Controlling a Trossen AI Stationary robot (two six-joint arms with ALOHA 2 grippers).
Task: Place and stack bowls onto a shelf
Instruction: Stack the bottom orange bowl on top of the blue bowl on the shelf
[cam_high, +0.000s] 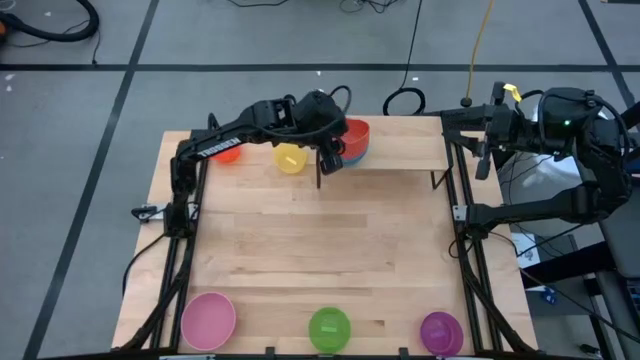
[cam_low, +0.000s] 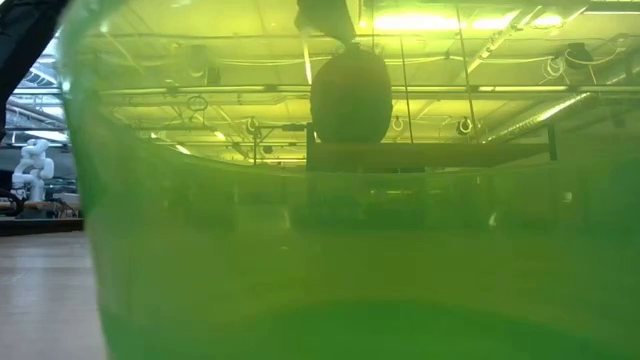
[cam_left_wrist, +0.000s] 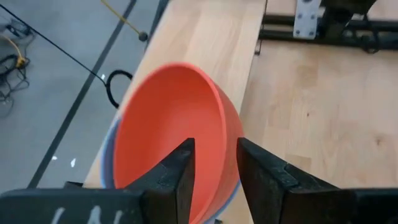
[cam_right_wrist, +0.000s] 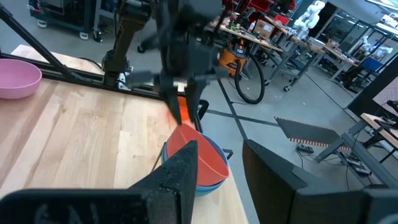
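A red bowl (cam_high: 357, 133) is nested in a blue bowl (cam_left_wrist: 107, 163) on the light-wood shelf (cam_high: 405, 145) at the table's far side. My left gripper (cam_left_wrist: 214, 168) is open at the red bowl's near rim, one finger over the inside and one outside the wall. A yellow bowl (cam_high: 290, 158) and an orange bowl (cam_high: 228, 152) stand to the left of the stack. Pink (cam_high: 208, 320), green (cam_high: 329, 328) and purple (cam_high: 441, 332) bowls rest along the near edge. My right gripper (cam_right_wrist: 224, 174) hangs open beyond the table's far right corner, with nothing in it. My left gripper straddles the red bowl's rim (cam_left_wrist: 217, 134), slanting down from the near left, with a gap showing between the fingers (cam_left_wrist: 177, 171) and the wall. I cannot tell whether either finger touches the bowl. The red bowl sits in the blue one on the shelf.
The green bowl (cam_low: 300, 250) stands right before the low camera and fills its view. The shelf's thin black supports (cam_high: 436, 180) stand on the table. The middle of the tabletop (cam_high: 320, 240) is bare wood. Black frame rails (cam_high: 185, 230) run along both side edges.
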